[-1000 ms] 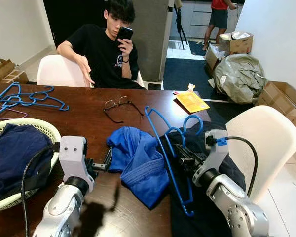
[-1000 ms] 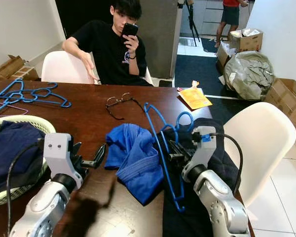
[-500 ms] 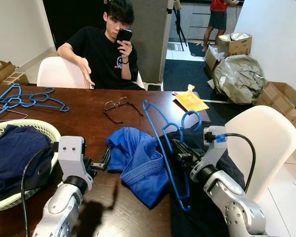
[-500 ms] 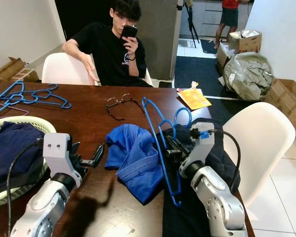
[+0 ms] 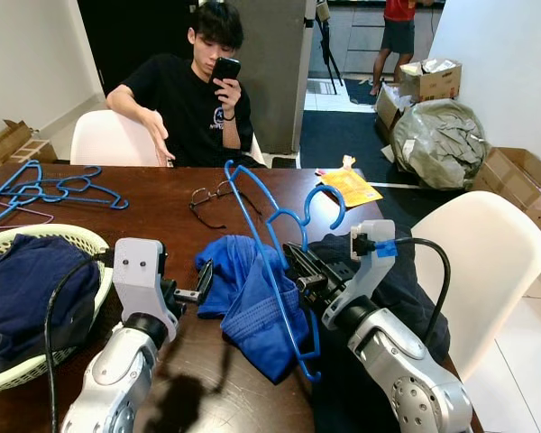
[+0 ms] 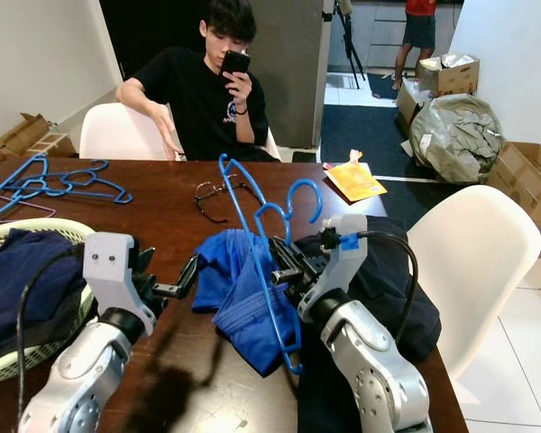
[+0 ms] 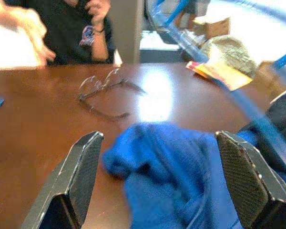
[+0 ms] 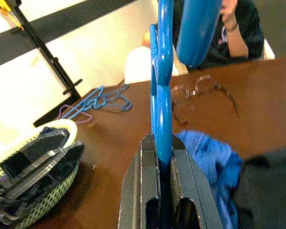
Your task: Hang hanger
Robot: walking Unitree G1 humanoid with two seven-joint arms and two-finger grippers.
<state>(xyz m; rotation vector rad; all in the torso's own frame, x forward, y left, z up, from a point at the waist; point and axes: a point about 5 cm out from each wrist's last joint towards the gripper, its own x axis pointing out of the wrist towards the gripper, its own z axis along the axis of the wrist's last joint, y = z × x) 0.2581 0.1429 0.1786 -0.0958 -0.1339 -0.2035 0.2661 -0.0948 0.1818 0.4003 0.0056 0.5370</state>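
Shifted over the last second: right end effector (image 5: 299, 273), clamped shut on the blue plastic hanger (image 5: 269, 248), now further toward the robot's left, with the hanger raised and standing more upright above the crumpled blue cloth garment (image 5: 249, 293). Likely means the hanger is being lined up with the garment; nothing hung yet.

Left end effector (image 5: 201, 287) wide open and empty, just beside the garment's near edge over the dark brown wooden surface (image 5: 153, 207).

Seen from the right wrist: both fingers pressed flat against the hanger's bar. From the head views instead: the hook curling free above, plus a seated person in a black shirt (image 5: 185, 99) across the surface.
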